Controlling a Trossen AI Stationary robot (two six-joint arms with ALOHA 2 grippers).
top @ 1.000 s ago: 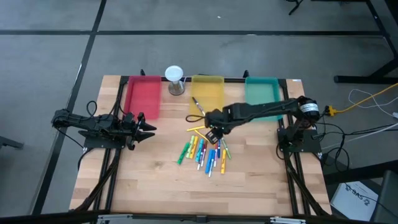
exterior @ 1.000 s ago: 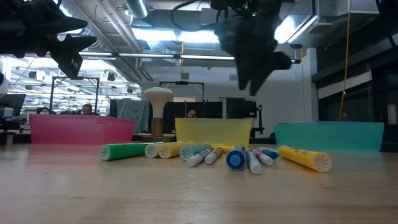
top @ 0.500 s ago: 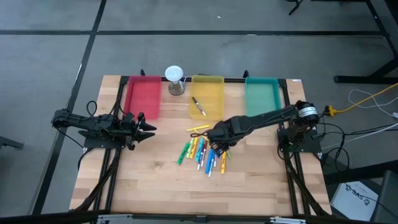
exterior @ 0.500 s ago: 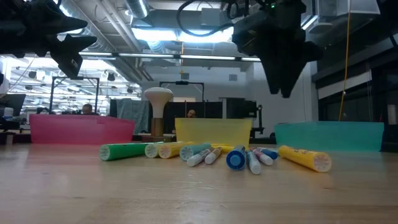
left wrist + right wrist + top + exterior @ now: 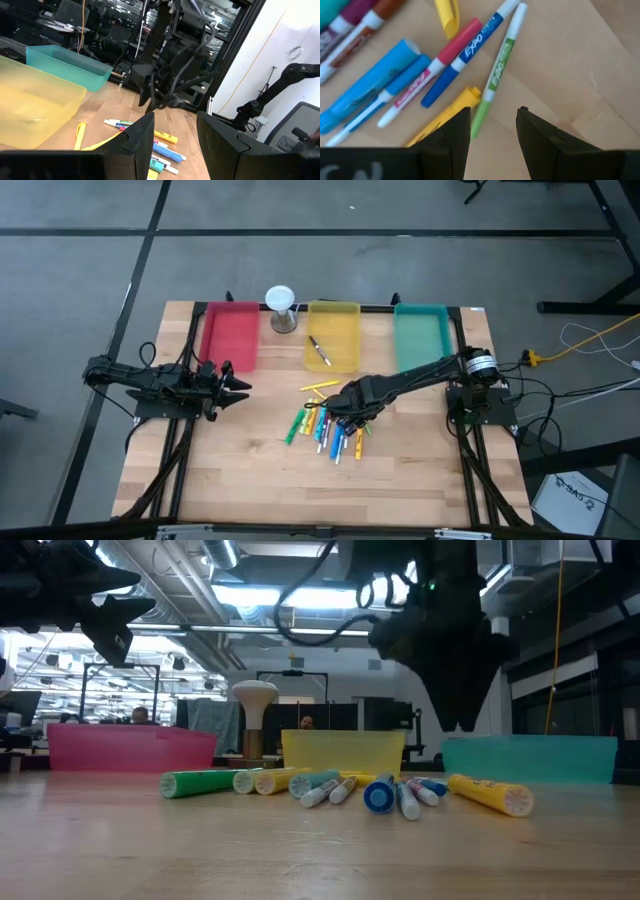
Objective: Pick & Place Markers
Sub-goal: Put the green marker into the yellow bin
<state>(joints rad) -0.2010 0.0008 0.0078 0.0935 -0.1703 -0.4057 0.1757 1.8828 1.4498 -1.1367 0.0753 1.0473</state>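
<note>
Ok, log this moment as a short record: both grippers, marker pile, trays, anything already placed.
right gripper: open, empty, low over the marker pile
left gripper: open, empty, waiting at the table's left side
marker pile: loose on the wood, centre of the table
trays: red tray, yellow tray, teal tray along the far edge
placed: one marker in the yellow tray

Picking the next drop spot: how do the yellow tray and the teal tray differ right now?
The yellow tray sits in the middle of the row; the teal tray sits at the right end. The yellow tray already has one marker lying in it; the teal tray shows none. Both are rectangular and stand along the table's far edge.
</note>
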